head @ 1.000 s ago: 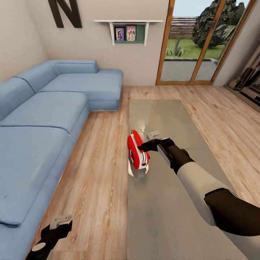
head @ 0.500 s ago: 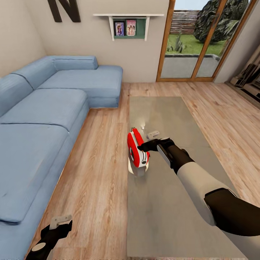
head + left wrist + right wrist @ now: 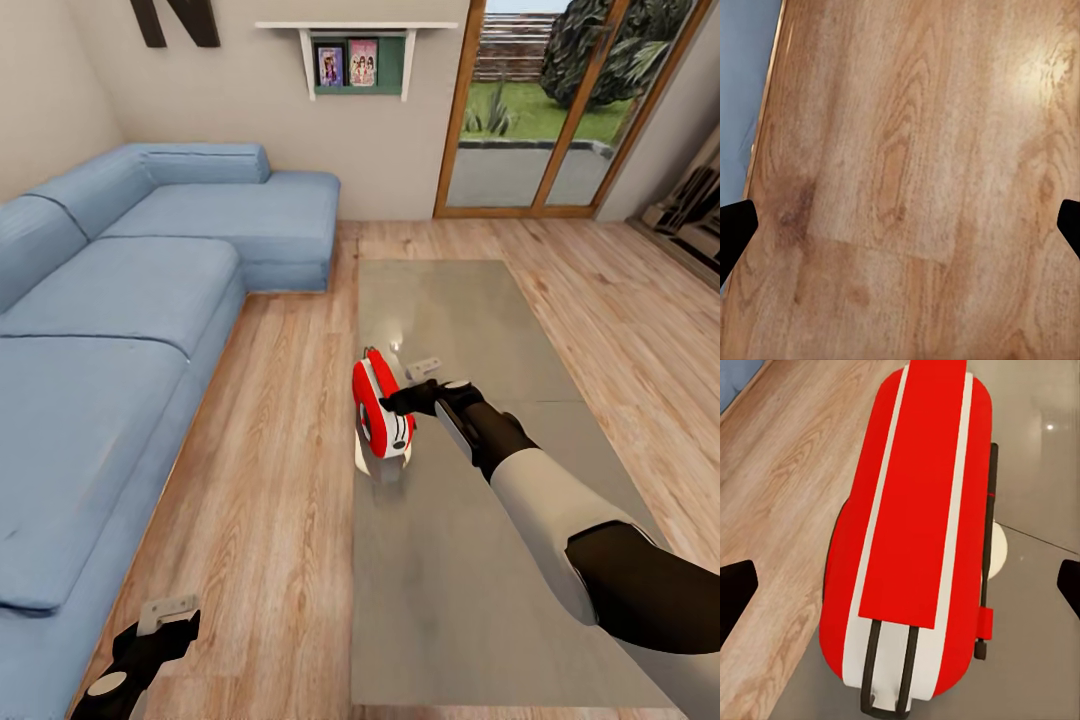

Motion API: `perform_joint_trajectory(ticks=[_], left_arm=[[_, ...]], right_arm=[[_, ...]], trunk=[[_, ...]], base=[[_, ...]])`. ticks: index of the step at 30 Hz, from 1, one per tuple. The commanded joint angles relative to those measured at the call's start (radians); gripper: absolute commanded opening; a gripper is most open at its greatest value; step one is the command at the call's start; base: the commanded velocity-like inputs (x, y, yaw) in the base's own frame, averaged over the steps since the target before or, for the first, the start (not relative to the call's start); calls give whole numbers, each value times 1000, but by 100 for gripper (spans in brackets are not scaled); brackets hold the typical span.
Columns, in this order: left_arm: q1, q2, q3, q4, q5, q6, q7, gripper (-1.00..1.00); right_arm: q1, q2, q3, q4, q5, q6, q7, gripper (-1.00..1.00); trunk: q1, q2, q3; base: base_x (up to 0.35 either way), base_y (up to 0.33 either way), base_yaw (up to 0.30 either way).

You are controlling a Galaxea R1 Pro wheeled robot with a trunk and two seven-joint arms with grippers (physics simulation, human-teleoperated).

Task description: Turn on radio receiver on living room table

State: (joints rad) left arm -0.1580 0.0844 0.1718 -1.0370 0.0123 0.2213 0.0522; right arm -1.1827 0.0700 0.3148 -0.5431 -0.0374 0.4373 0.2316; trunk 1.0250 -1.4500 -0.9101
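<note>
Radio receiver [image 3: 382, 418] stands on its edge at the coffee table's [image 3: 470, 560] sofa-side rim, unmoved over the last second, only the robot's upper body having moved, while the right gripper [image 3: 402, 401], fingers spread wide, seemingly just touches its face, so switch-on looks imminent.

We see the radio receiver [image 3: 381, 420] standing at the desk's [image 3: 470, 560] left edge, with the right claw [image 3: 398, 403] just beside its right face, fingers spread wide. A small white part of that claw shows just beyond on the far side. The near and far stretches of the desk are bare. Left of the desk, open wood floor [image 3: 270, 480] runs to the blue sofa [image 3: 110, 350]; the left claw [image 3: 165, 625] hangs over it, fingers apart.
</note>
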Motion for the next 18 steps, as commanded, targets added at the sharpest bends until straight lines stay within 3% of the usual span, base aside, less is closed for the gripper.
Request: perform_joint_trajectory(ticks=[1,18], left_arm=[[0,0,0,0,0,0,0,100],[0,0,0,0,0,0,0,100]], right_arm=[[0,-1,0,0,0,-2,1,100],[0,0,0,12,0,0,1,100]], trunk=[[0,0,0],[0,0,-1]], base=[[0,0,0],[0,0,0]])
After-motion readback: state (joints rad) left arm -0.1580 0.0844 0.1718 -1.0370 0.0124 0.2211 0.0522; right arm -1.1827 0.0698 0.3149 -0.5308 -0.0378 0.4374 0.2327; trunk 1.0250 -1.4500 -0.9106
